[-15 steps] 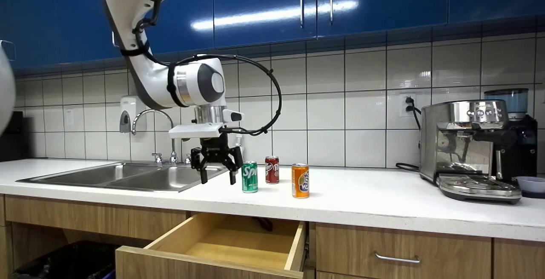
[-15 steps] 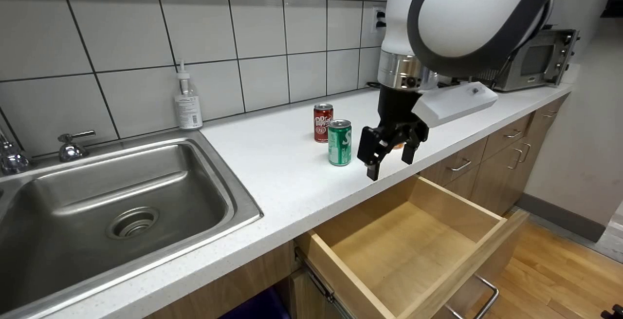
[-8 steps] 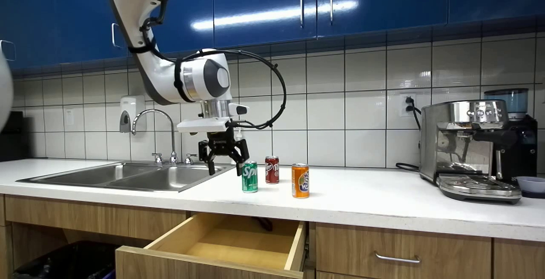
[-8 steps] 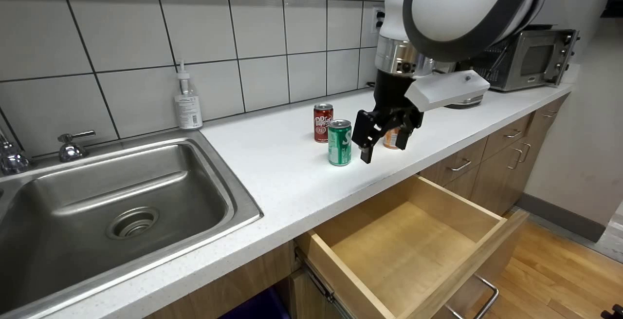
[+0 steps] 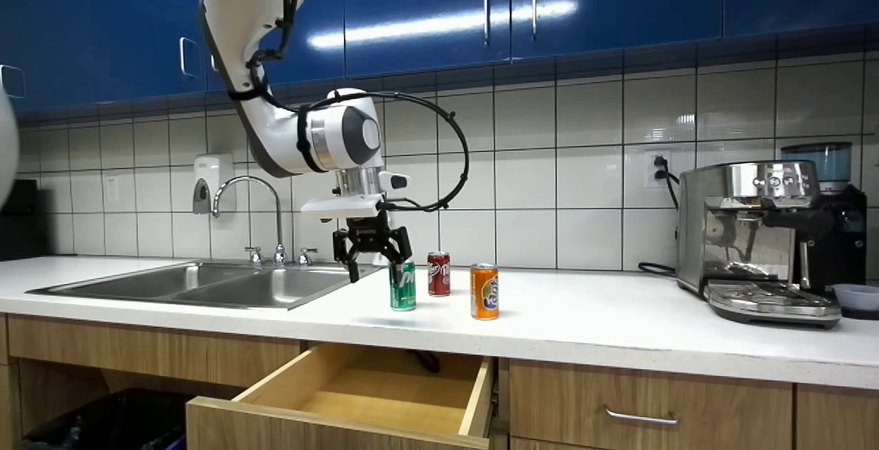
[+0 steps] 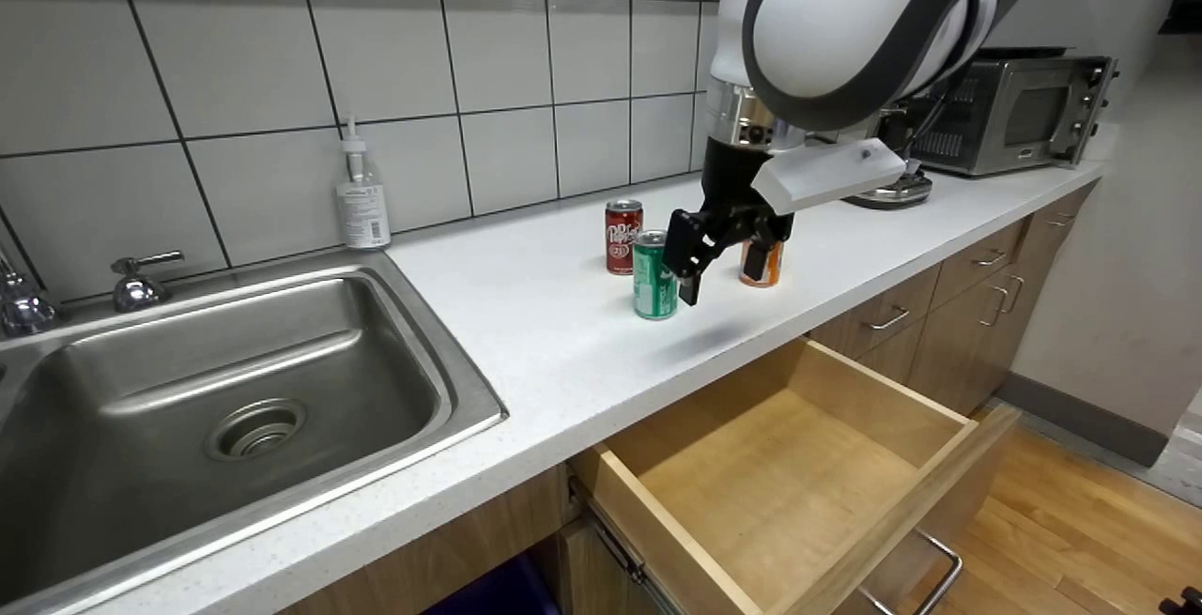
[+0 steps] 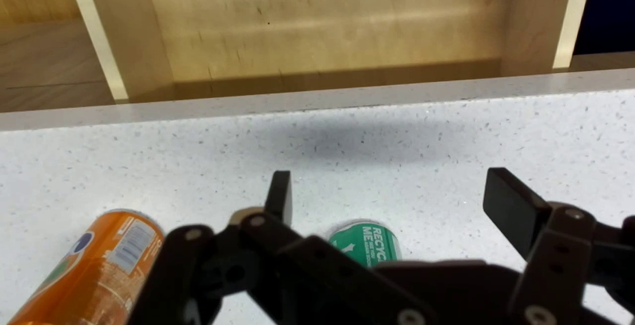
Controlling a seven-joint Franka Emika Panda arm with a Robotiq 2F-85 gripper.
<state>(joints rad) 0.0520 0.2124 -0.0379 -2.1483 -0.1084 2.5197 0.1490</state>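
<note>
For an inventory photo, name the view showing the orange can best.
An exterior view, where the orange can stands whole and uncovered. An exterior view where the end effector covers part of it is worse; the wrist view shows its barcode but crops the can.

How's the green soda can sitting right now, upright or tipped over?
Upright: in both exterior views, the green soda can stands on its base on the white counter, its sides vertical.

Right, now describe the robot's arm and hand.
The arm is glossy white with dark grey trim and a silver collar. A black cable loops from it, tied down with black straps. By the collar sits a flat white block. The hand is black, with two jointed fingers and small metal screws.
</note>
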